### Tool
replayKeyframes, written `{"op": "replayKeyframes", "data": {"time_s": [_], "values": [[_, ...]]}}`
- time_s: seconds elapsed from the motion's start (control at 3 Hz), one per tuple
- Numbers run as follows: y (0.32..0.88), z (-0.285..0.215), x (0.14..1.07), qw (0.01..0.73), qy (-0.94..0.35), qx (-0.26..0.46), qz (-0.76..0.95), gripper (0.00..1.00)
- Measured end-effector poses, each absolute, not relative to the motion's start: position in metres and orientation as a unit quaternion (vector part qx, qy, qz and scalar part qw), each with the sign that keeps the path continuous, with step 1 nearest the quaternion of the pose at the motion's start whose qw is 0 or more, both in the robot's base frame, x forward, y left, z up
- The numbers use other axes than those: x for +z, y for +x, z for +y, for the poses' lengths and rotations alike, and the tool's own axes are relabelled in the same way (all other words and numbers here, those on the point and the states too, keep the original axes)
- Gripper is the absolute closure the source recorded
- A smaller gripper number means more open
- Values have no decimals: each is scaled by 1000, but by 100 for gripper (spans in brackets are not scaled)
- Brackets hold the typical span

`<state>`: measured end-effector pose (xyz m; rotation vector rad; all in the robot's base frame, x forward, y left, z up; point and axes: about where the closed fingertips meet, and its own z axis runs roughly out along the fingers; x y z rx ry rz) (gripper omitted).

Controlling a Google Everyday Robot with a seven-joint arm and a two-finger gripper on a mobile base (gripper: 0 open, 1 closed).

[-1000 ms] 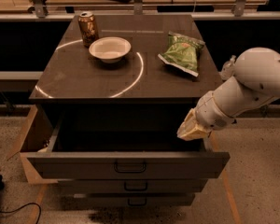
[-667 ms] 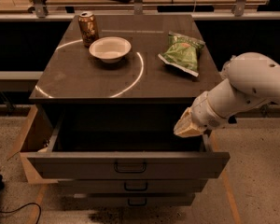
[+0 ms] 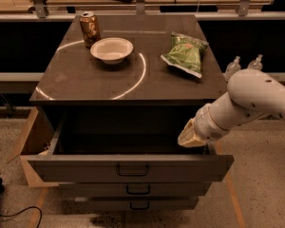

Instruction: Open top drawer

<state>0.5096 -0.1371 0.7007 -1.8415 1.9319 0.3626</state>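
Observation:
The top drawer (image 3: 85, 169) of the dark-grey cabinet is pulled far out, its dark inside showing. Its front panel carries a small black loop handle (image 3: 132, 169) at centre. My gripper (image 3: 191, 137) hangs at the end of the white arm (image 3: 247, 103) over the drawer's right part, above the right side wall, well right of and behind the handle. It holds nothing that I can see.
On the cabinet top (image 3: 76, 80) stand a drink can (image 3: 90, 29), a white bowl (image 3: 112, 49) and a green chip bag (image 3: 185, 54). Two narrower drawers (image 3: 95, 190) sit shut below. A cardboard box (image 3: 31, 141) stands at the left. Two bottles (image 3: 233, 66) stand behind the arm.
The arm and gripper have shifted slightly left and down over the drawer's right side. The drawer stays pulled out as before.

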Motion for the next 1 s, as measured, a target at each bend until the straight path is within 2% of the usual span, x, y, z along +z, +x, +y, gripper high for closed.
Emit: {"op": "replayKeyframes", "data": {"time_s": [1.0], "values": [[469,-133,676,173,-674,157,701,100]]}}
